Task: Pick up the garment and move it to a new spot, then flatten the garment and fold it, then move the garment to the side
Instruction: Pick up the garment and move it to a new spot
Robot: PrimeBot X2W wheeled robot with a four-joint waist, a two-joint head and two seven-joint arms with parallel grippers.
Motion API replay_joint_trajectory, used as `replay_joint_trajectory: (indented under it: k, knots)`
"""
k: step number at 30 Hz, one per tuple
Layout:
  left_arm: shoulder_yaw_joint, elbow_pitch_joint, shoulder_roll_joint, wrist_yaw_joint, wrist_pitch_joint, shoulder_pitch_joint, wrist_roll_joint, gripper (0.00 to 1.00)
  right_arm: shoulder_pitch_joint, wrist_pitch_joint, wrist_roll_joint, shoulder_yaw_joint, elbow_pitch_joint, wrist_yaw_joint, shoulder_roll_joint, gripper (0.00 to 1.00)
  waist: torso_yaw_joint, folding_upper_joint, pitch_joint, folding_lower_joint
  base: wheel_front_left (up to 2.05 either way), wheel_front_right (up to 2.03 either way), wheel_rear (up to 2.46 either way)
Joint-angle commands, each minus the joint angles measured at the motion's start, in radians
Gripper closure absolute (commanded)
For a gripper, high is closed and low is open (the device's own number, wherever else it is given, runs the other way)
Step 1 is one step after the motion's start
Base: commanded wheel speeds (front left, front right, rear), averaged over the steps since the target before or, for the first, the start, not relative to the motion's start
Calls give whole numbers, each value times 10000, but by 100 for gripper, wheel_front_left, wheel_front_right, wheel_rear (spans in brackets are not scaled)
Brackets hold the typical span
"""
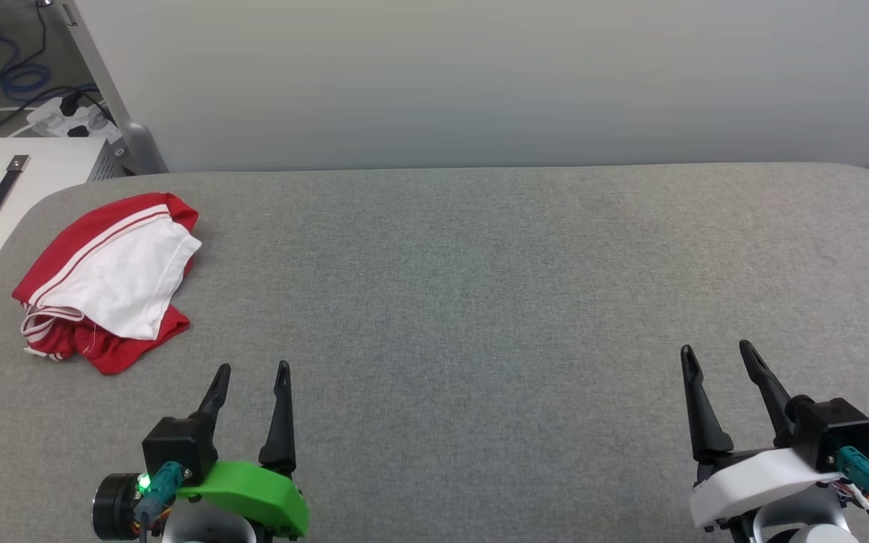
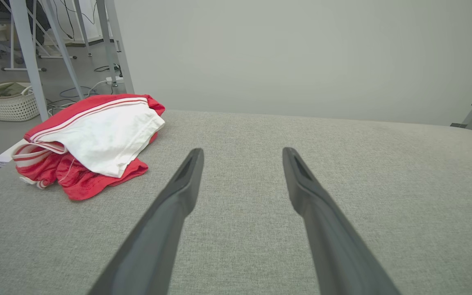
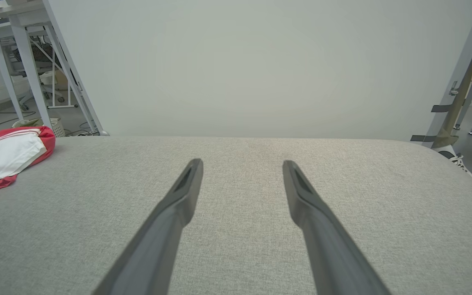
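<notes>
garment: soft, light, bunched heap; likely drapes when lifted
grasp: red hem edge nearest left gripper
left gripper: fingers apart, empty
right gripper: fingers apart, empty, far from garment

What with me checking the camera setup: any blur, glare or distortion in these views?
Head view: soft even light, no glare, garment sharp. Left wrist view: left gripper blurs toward the bottom edge, garment crisp. Right wrist view: right gripper blurs likewise; frame posts at both sides lean, probably a wide-angle effect.
</notes>
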State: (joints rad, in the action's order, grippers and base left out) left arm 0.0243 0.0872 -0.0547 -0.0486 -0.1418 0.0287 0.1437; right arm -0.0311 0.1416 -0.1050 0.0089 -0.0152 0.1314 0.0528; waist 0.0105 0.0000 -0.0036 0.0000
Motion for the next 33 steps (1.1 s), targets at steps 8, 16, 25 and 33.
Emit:
replay_joint_trajectory:
  k: [8,16,25,33]
  knots:
    - [52,143,28,-127,-255,160,219,0,-120,271,-220,67,-97,-4,-17,0,5,0,-1,0,0,0,0]
    - [131,251,31,-181,-421,160,420,0,-157,434,-307,76,-179,-5,-18,0,52,0,20,0,0,0,0]
    - [169,359,35,-233,-614,46,642,0,-218,624,-494,82,-269,-5,-20,0,439,0,129,0,0,0,0]
    - [277,485,38,-238,-774,72,789,0,-267,782,-438,292,-281,-6,-22,0,1396,0,118,0,0,0,0]
